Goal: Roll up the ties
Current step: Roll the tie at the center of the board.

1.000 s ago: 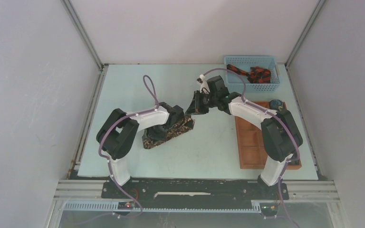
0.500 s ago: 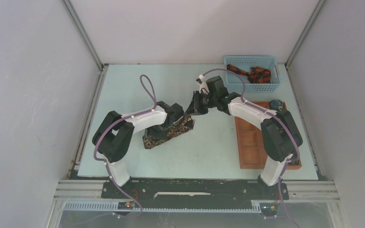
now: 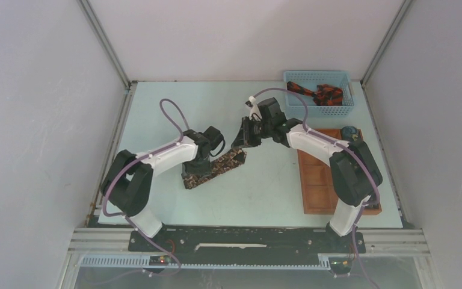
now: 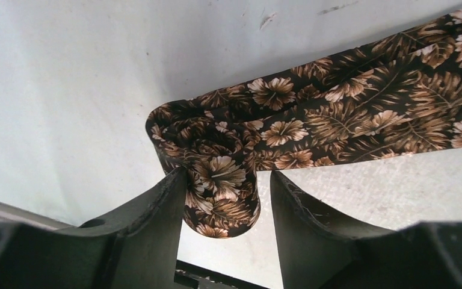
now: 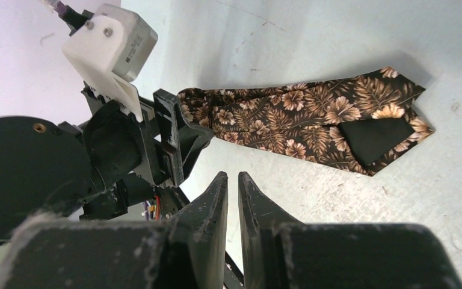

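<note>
Surface: I have a pale mint table (image 3: 264, 198), flat and matt, with scuffs visible in both wrist views.
Room: plain white walls (image 3: 246, 36) enclose the far, left and right sides. Metal frame posts (image 3: 105, 45) rise from the two far corners.
Task item 1: the brown floral tie (image 3: 216, 170) lies on a diagonal left of the table's centre. Its rolled end points toward the near left corner. Its wide pointed end lies flat toward the centre, with black lining showing at the tip.
Task item 2: the black and red-orange tie (image 3: 322, 94) is heaped inside the blue mesh basket (image 3: 316, 74) at the far right corner.
Left claw: the left gripper (image 4: 227, 177) has its jaws apart, straddling the tie's rolled end. One finger touches the fabric and the other stands just beside it.
Right claw: the right gripper (image 5: 232, 176) has its fingers drawn together with only a slit between them, gripping nothing. It hangs over the wide end.
Fixture: the orange-brown tray (image 3: 316, 180) of square compartments lies along the right edge.
Unidentified: a dark bundle (image 3: 349, 130) sits at the tray's far end; I cannot tell what it is.
</note>
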You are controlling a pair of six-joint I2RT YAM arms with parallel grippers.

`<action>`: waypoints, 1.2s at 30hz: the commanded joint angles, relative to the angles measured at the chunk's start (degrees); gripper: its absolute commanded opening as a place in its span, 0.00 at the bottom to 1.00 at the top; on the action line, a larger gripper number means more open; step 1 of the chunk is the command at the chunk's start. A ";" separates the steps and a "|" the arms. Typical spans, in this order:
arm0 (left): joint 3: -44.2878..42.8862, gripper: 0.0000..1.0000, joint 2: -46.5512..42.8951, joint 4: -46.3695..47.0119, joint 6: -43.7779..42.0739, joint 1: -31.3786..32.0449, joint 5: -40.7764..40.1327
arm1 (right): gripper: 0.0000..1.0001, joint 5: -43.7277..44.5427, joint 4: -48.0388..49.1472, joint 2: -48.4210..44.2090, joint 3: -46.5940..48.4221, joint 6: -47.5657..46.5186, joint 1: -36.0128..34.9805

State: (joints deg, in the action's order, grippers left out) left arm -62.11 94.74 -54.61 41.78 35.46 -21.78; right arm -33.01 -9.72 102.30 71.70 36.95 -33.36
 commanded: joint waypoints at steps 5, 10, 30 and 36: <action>8.17 0.55 -11.64 12.67 -0.34 -4.39 12.39 | 0.15 0.91 3.34 -0.78 -0.04 2.03 -4.07; 9.92 0.58 -15.27 14.26 -0.71 -6.36 14.66 | 0.15 1.16 4.36 -0.10 0.02 2.99 -5.37; 15.02 0.53 -24.01 15.56 -0.07 -14.66 16.21 | 0.14 1.36 7.26 9.57 7.20 7.40 -16.99; 15.55 0.52 -26.63 14.64 -0.23 -17.07 16.27 | 0.14 1.11 6.53 13.35 11.15 7.66 -19.77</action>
State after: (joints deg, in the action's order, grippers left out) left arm -46.96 71.55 -39.94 41.56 20.01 -5.78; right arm -31.70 -4.19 113.78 78.19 43.83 -51.75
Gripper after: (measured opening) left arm 0.524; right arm 0.141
